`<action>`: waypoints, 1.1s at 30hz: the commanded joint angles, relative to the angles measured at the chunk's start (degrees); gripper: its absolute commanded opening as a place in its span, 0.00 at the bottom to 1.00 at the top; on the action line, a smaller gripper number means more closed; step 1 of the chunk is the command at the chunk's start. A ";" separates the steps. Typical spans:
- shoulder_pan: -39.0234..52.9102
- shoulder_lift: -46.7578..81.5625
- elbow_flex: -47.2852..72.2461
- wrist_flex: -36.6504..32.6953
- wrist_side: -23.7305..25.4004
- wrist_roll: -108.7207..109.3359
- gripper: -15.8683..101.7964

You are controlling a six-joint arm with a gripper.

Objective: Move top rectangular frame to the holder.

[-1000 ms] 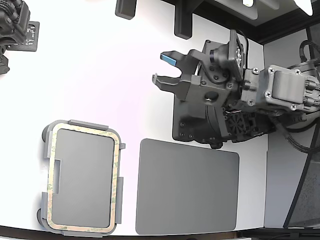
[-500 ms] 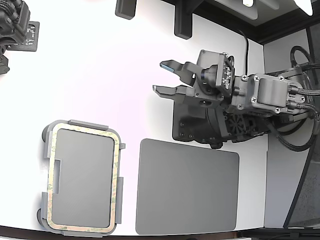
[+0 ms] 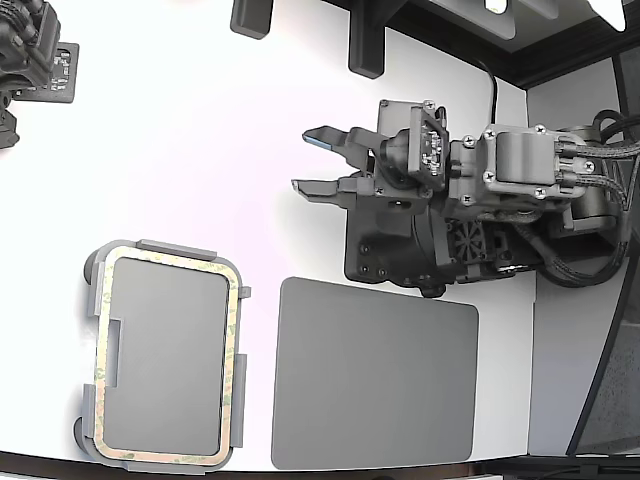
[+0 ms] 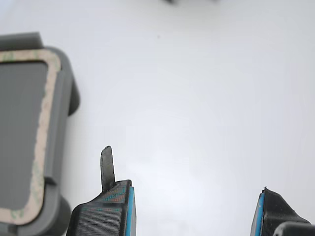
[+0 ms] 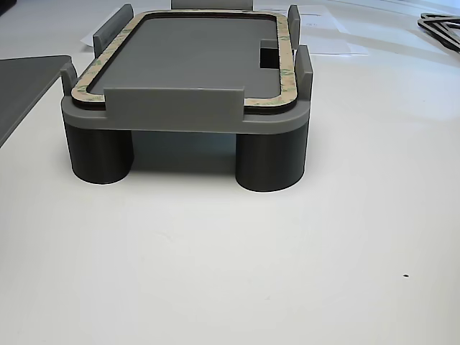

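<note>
You see the top rectangular frame (image 3: 166, 360) lying seated inside the holder (image 3: 92, 300), kept in place by its edge tabs. Well apart from the holder, your gripper (image 3: 312, 160) hangs empty, jaws apart.

a: exterior view status?
b: bright and overexposed. the white table (image 3: 200, 150) washes out to near-uniform glare, with a faint pink cast. focus is sharp; shadows are faint.
a: wrist view?
b: diffuse, even light. the gripper (image 4: 194, 209) fingertips (image 4: 106, 214) are sharp, close to the lens.
a: other view?
b: even light. the holder (image 5: 183, 115) casts a soft shadow beneath itself; the background blurs slightly.
</note>
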 commanded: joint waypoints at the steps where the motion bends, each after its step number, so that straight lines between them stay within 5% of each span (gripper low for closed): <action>1: -1.32 2.72 -1.05 -0.09 -0.79 0.18 0.98; 18: -1.76 -8.26 -4.31 -1.32 0.62 1.14 0.98; 33: -7.12 2.90 0.88 0.79 -1.23 2.81 0.98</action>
